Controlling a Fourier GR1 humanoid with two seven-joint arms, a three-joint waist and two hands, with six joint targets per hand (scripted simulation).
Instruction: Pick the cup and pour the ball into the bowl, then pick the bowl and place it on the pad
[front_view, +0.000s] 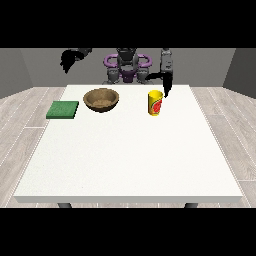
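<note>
Standing upright on the large white worktop (130, 160) is a yellow cup with a red mark (155, 103), well apart from the round brown wooden bowl (101, 99); a flat green square pad (63, 109) lies just beside the bowl (at the worktop's edge). The black hand at the view's right (165, 85) is seen just behind the cup, pointing down; whether its fingers are apart cannot be told. The hand at the view's left (68, 59) is held raised, its fingers equally unclear. No ball can be made out.

Yellow cup (155, 103) upright, upper right of white surface (130, 155); hand at view's right (165, 85) just behind it. Brown bowl (101, 99) upper center, green pad (63, 109) to its left. Other hand (68, 59) raised, upper left.
</note>
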